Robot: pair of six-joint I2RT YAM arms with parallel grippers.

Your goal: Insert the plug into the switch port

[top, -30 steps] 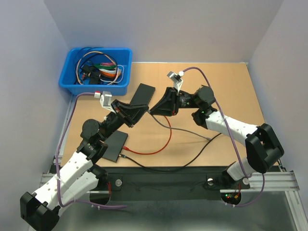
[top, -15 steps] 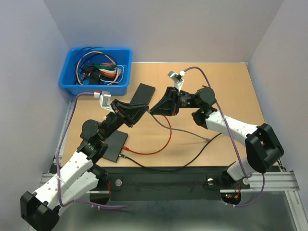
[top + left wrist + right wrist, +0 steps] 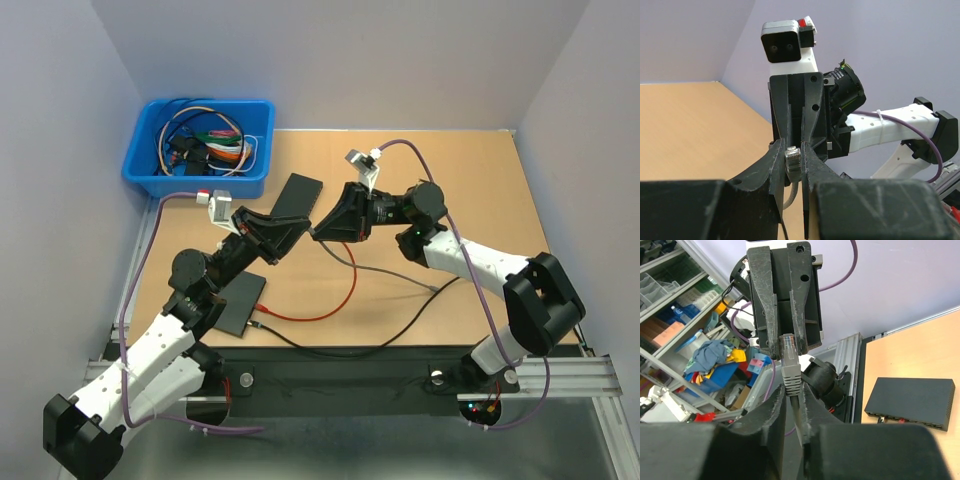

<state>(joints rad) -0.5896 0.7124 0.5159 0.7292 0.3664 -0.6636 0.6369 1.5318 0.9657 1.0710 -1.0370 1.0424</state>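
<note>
Table [image 3: 480,200]: a brown board. My two arms meet above its left-centre.
Blue bin [image 3: 180,185]: in the far-left corner, full of spare leads.
Near switch [image 3: 232,305]: a flat black box beside my left forearm, with its long axis running near to far. The right wrist view shows its port row on the long edge facing the table's middle. A red cable [image 3: 300,319] is plugged in about midway along that edge.
Far switch [image 3: 300,190]: a second black box just behind the meeting grippers, lying diagonally. I can't see its ports.
Left gripper [image 3: 792,150]: closed, pinching the clear head of the plug [image 3: 793,161].
Right gripper [image 3: 792,392]: also closed, tip to tip with the left. It clamps the same plug low down, where the grey boot meets the cable.
Grey cable [image 3: 796,410]: drops from the boot and trails right across the table.
Plug position: in the air between both grippers, seemingly tip up. It touches neither switch.
Plug to port: I judge the near switch lies below and near-left of the plug, on the left arm's side. The plug seems to stand upright while those ports open sideways, so it would need laying level, square to that long edge. I can't tell which switch is meant.
</note>
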